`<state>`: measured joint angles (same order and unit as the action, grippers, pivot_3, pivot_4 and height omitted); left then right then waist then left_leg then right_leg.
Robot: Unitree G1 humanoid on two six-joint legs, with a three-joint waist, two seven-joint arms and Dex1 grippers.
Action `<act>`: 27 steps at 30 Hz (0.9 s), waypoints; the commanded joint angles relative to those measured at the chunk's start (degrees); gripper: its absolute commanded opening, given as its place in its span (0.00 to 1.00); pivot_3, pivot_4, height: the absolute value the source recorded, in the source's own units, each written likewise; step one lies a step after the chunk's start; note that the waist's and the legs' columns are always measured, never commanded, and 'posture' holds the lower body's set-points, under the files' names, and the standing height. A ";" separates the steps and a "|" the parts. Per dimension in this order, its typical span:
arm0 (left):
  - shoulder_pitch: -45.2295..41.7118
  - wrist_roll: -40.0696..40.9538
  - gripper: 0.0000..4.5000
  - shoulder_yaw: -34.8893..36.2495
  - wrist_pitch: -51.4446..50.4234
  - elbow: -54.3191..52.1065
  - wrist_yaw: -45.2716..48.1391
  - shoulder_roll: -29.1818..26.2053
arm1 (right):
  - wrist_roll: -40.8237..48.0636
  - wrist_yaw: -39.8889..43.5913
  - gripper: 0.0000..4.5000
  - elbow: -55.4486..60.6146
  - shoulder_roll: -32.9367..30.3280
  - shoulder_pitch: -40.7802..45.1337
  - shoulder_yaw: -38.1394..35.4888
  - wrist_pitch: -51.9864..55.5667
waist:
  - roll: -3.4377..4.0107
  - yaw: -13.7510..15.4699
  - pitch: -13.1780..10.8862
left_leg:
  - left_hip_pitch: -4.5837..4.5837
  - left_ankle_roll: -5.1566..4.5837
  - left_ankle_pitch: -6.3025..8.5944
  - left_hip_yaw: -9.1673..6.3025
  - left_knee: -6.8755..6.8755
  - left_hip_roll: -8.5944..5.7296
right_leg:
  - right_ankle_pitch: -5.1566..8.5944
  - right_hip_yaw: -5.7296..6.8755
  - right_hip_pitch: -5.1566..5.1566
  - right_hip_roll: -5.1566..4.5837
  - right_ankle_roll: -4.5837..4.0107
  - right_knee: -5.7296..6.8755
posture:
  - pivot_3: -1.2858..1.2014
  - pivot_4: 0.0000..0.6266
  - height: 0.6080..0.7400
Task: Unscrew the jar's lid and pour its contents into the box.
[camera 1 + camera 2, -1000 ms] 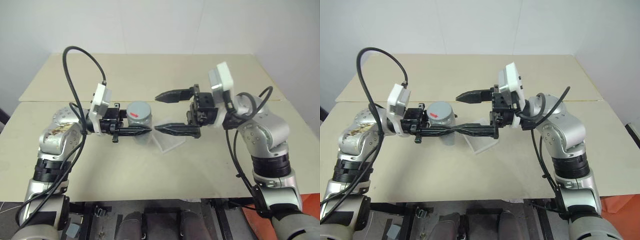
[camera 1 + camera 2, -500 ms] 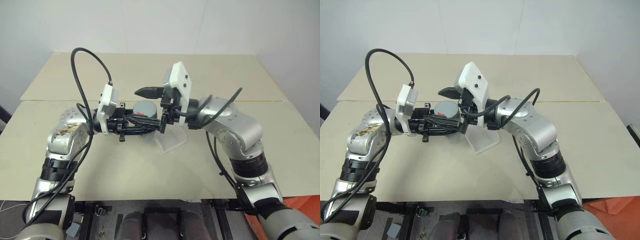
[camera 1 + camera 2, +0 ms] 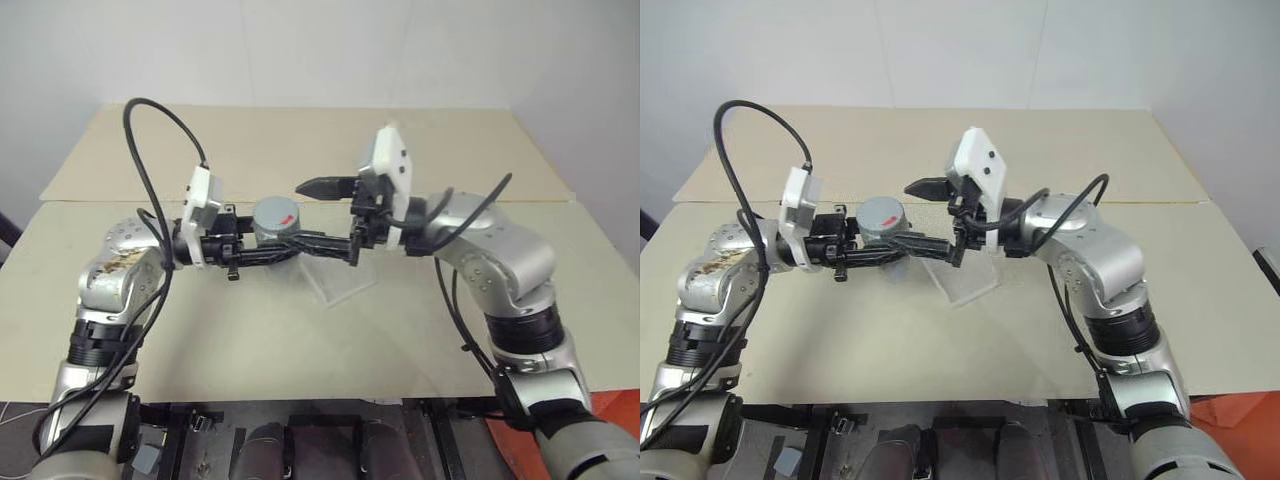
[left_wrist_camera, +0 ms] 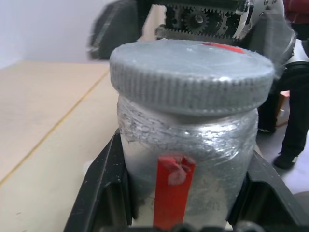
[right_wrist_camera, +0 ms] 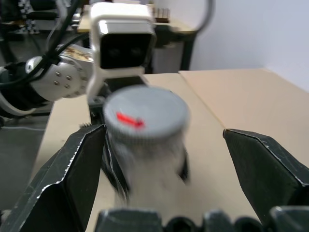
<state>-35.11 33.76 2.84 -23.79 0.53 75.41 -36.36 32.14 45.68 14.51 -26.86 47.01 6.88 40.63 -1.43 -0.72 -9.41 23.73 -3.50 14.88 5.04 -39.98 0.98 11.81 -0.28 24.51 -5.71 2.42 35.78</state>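
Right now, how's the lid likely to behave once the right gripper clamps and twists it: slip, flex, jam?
The lid looks rigid, with a ribbed rim, so the fingers should probably bite rather than slip. It is as wide as the jar, so the open right gripper likely needs most of its span. The left gripper pinches the jar's body, so counter-rotation seems unlikely.

Beige worktop point(image 3: 250, 330), seam line across its far part. Lying on it: the clear box point(image 3: 340, 283), just below the right gripper point(image 3: 318, 216).
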 commanded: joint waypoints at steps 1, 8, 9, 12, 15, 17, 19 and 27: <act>0.19 2.04 0.43 0.39 0.48 -3.98 1.81 -0.41 | -0.37 -1.21 0.98 -0.56 -2.08 -0.68 -4.79 -0.68 | -0.01 0.21 0.00 | 0.01 0.00 0.00 0.00 0.00 -0.02 | 0.00 0.01 -0.01 -0.03 0.00 -0.01 | 0.52 0.24 1.00; -0.13 1.58 0.43 0.61 0.67 -3.33 2.19 -0.53 | 1.09 0.86 0.98 2.32 -4.35 -3.17 -5.51 -0.44 | -0.01 -0.24 0.00 | 0.01 -0.01 0.00 0.03 0.02 -0.01 | 0.00 -0.04 0.04 0.06 0.00 -0.01 | 0.52 0.24 1.00; -0.27 1.35 0.43 0.60 0.90 -3.02 2.02 -0.41 | 1.76 1.75 0.98 3.01 -4.83 -3.48 -5.58 -0.33 | -0.01 -0.20 -0.01 | 0.01 -0.01 0.00 0.02 0.02 -0.01 | 0.00 -0.04 0.04 0.06 0.00 -0.01 | 0.52 0.24 1.00; -0.72 0.49 0.43 0.32 1.44 -2.02 0.80 0.47 | 5.84 4.41 0.98 6.38 -5.14 -3.65 -6.29 0.31 | -0.01 -0.07 -0.01 | 0.01 -0.01 0.01 0.02 0.02 0.02 | 0.00 -0.04 0.03 0.04 0.00 -0.02 | 0.52 0.24 1.00; -0.50 0.24 0.43 -0.07 1.51 -1.95 0.52 1.05 | 7.28 3.08 0.98 7.94 -3.61 -2.36 -5.25 1.29 | -0.01 -0.04 -0.01 | 0.01 -0.02 0.01 0.00 0.01 0.03 | 0.00 -0.03 0.02 0.04 0.00 -0.02 | 0.52 0.24 1.00; -0.41 0.19 0.43 -0.29 1.54 -2.02 0.38 1.36 | 6.64 1.97 0.98 8.36 -2.12 -1.51 -3.62 1.38 | -0.01 -0.12 0.00 | 0.01 -0.01 0.01 0.01 0.00 0.03 | 0.00 -0.04 0.02 0.04 0.00 0.00 | 0.52 0.24 1.00; -0.43 0.12 0.43 -0.53 1.57 -2.07 0.19 1.75 | 5.81 0.85 0.98 8.25 -0.38 -0.53 -1.92 1.41 | -0.01 -0.14 0.00 | -0.01 -0.01 0.00 0.01 0.00 0.03 | 0.00 -0.04 0.02 0.04 0.00 0.00 | 0.52 0.24 1.00; -1.09 0.08 0.43 -1.14 1.75 -2.12 -0.07 2.84 | -0.30 -3.14 0.98 5.62 5.60 3.77 5.06 0.43 | -0.01 0.04 0.00 | 0.01 0.01 0.00 0.00 0.01 0.02 | 0.00 -0.03 0.04 0.04 -0.01 0.02 | 0.52 0.24 1.00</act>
<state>-34.88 33.56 1.18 -23.47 -0.52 75.40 -33.54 33.13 43.45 19.47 -21.65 49.20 11.34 41.83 -1.44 -0.69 -9.41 23.75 -3.50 14.88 5.04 -39.97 0.99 11.82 -0.30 24.55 -5.67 2.41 35.79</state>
